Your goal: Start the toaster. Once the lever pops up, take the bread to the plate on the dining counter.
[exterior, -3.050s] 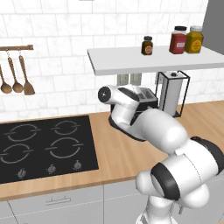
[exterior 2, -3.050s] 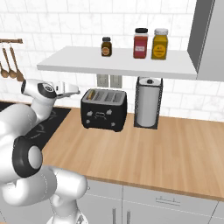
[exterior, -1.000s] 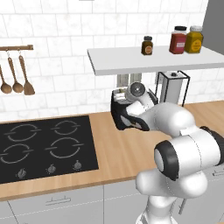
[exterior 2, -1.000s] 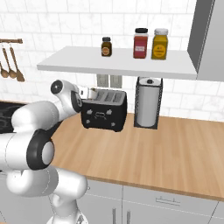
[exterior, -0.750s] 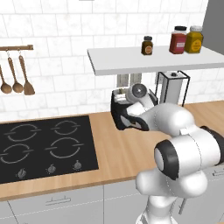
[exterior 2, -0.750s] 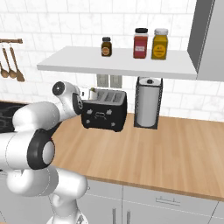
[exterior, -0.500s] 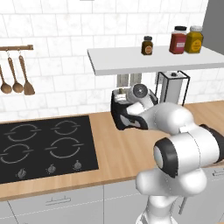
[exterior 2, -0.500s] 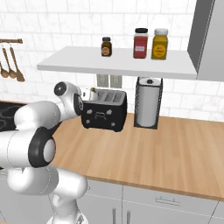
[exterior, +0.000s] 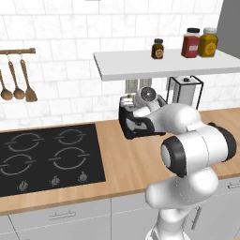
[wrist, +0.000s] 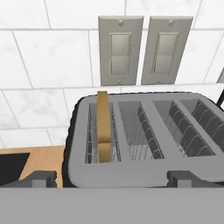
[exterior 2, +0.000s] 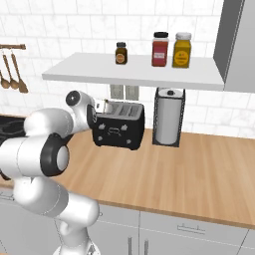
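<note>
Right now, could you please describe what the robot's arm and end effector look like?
The arm is made of glossy white rounded segments joined by dark grey joint rings, with a round grey cap at the wrist. The end effector has two small dark grey blocky finger tips. No cables or markings are visible.

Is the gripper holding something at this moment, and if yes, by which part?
Nothing is held. The gripper is open before the toaster, and the bread stands in its leftmost slot, untouched.

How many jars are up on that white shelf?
3, all on the shelf above the toaster: a small dark jar on the left, a red jar in the middle, and a yellow jar on the right.
</note>
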### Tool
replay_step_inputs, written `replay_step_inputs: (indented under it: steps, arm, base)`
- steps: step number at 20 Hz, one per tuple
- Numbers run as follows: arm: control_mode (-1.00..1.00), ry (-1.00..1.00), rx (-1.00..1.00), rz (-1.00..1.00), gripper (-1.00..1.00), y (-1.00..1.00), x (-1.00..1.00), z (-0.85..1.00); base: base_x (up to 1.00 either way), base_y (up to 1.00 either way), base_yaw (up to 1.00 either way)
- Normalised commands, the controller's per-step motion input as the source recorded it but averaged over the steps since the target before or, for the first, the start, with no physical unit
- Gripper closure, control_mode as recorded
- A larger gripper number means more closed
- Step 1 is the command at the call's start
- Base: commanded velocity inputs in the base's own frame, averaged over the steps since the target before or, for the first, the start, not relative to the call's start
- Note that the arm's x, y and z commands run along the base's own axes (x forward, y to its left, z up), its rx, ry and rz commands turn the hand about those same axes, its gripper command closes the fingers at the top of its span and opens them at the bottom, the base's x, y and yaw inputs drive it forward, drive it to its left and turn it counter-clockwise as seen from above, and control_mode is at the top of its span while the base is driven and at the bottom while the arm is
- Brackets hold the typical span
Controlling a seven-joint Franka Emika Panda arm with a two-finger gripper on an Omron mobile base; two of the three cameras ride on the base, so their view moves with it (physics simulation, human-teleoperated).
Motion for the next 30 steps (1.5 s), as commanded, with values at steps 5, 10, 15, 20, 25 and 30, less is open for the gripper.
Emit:
replay_step_inputs:
  steps: [5, 10, 15, 20, 25, 30]
  arm:
    - [-1.0, 0.02, 0.04, 0.0, -1.0, 0.04, 0.06, -0.27]
    - [-1.0, 0.01, 0.01, 0.0, -1.0, 0.0, 0.36, -0.08]
    - [-1.0, 0.0, 0.01, 0.0, -1.0, 0.0, 0.34, -0.02]
    - [-1.0, 0.02, 0.02, 0.0, -1.0, 0.02, 0.09, -0.21]
    - [-1.0, 0.02, 0.0, 0.0, -1.0, 0.08, 0.22, -0.12]
    - [-1.0, 0.0, 0.02, 0.01, -1.0, 0.0, 0.24, -0.05]
  base:
    - [0.0, 0.0, 0.0]
    - [0.0, 0.0, 0.0]
    - [0.0, 0.0, 0.0]
    - [0.0, 0.0, 0.0]
    - [0.0, 0.0, 0.0]
    - [0.0, 0.0, 0.0]
